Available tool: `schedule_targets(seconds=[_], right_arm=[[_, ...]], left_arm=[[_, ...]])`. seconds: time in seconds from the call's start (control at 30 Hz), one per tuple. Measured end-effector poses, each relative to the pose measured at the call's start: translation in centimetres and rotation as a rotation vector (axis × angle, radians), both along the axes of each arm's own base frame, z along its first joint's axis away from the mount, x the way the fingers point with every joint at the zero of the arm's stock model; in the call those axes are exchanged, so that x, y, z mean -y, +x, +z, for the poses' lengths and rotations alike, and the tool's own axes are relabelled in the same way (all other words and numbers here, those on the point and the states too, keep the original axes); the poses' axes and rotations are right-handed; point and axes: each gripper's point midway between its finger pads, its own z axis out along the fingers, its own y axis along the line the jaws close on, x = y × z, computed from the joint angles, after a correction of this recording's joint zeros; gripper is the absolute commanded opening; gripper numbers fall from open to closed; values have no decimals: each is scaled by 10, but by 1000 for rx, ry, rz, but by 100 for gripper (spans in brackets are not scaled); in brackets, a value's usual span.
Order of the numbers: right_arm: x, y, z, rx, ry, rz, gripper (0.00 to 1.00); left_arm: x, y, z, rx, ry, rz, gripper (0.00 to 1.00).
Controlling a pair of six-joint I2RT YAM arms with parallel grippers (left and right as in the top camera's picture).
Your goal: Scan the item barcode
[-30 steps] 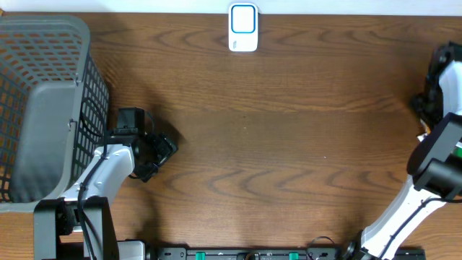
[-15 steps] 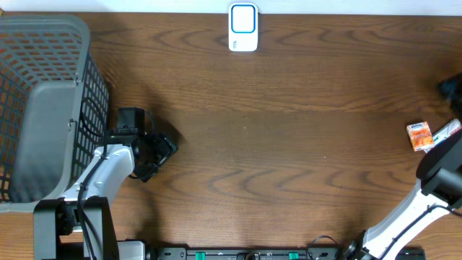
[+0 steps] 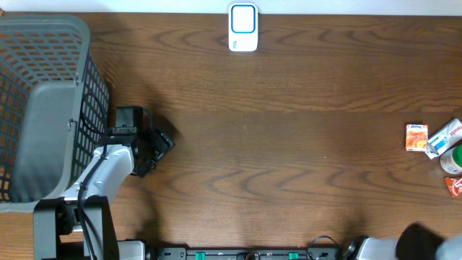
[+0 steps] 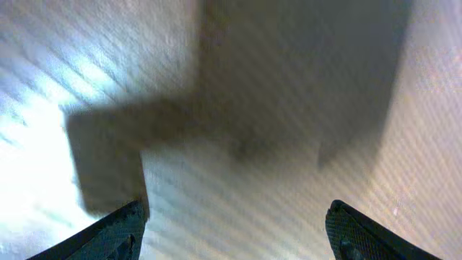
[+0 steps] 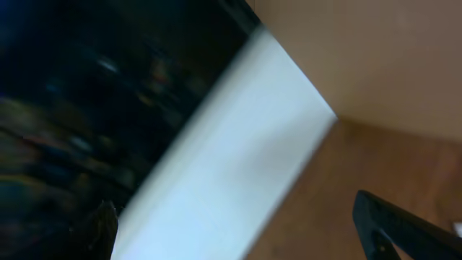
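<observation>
Left pincer (image 4: 234, 232) and right pincer (image 5: 244, 230) gape empty — only overhead shows the scanner (image 3: 243, 27).

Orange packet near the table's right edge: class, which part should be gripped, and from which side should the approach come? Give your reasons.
The orange packet lies flat on the table, so an approach from straight above probably suits best. Grip across its far and near edges, which look clear. A white packet sits close against its right side, leaving little room for a finger there.

Grey lattice basket (image 3: 92, 101), brown wood-grained table (image 3: 289, 144), white-blue scanner (image 3: 243, 27), orange packet (image 3: 416, 137).
</observation>
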Motion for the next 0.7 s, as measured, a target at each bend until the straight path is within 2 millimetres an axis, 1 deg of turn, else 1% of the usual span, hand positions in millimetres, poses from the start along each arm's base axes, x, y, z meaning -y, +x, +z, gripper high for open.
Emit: schedule_targets(seconds=[0.03, 0.1, 0.17, 0.23, 0.3, 0.43, 0.47, 0.53, 0.6, 0.7], right_arm=[[-7, -11, 12, 30, -18, 4, 99], [-18, -28, 26, 67, -41, 9, 99], [-24, -37, 33, 85, -51, 15, 99], [-26, -39, 33, 86, -51, 19, 99], [-26, -36, 30, 75, -44, 25, 99], [-21, -21, 12, 28, -14, 44, 98], [-20, -18, 8, 20, -8, 51, 98], [-20, -12, 0, 3, 5, 67, 98], [-21, -8, -4, -3, 12, 80, 98], [-22, -4, -4, 3, 13, 100, 98]], left_arm=[[-2, 3, 0, 14, 9, 2, 83], [-5, 11, 1, 53, 29, 6, 83], [-8, 16, 1, 75, 44, 10, 83], [-9, 17, 1, 80, 50, 12, 83], [-10, 18, 1, 83, 53, 13, 82], [-11, 22, 2, 102, 56, 21, 83], [-11, 27, 3, 127, 57, 19, 83], [-10, 45, 8, 218, 55, -12, 83], [-7, 62, 13, 293, 46, -53, 83], [-1, 69, 17, 322, 29, -104, 83]])
